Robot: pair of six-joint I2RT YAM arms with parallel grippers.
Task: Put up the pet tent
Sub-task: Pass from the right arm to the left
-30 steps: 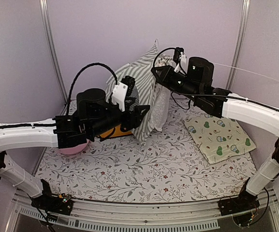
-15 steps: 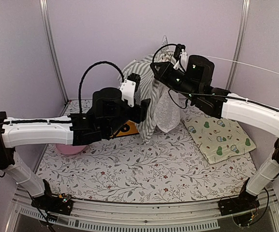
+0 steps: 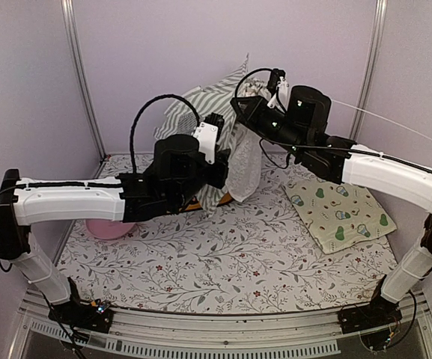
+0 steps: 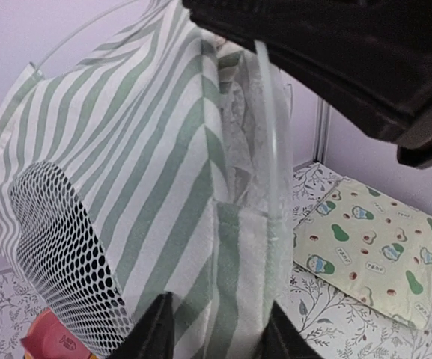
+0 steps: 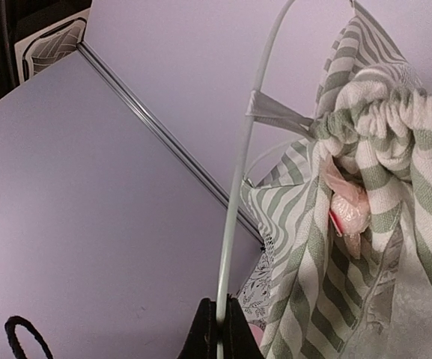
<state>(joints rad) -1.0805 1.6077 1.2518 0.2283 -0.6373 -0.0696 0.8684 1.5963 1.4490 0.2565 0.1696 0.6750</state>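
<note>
The pet tent [image 3: 204,105], green-and-white striped fabric with a round mesh window [image 4: 58,247], hangs half-raised at the back centre. My right gripper [image 3: 239,106] is up at its gathered top [image 5: 380,120] and is shut on a thin white pole [image 5: 234,194] that bends upward; the gripper's fingers [image 5: 219,329] pinch it tight. My left gripper [image 3: 227,161] is at the tent's front corner. Its jaws [image 4: 214,333] stand partly open, one on each side of the striped corner seam and a pole [image 4: 272,149] in its sleeve. The lace curtain [image 3: 247,168] hangs below.
A pale avocado-print mat [image 3: 341,213] lies at the right on the floral cloth [image 3: 230,262]. A flat orange piece [image 3: 193,203] peeks from under the left arm, and a pink bowl [image 3: 109,228] sits at the left. A long loose pole end [image 3: 395,123] sticks out to the right. Purple walls enclose the back.
My left arm has swung right to the tent's front corner, and its jaws have narrowed around the seam. The tent fabric has shifted and risen. The right gripper has held its place.
</note>
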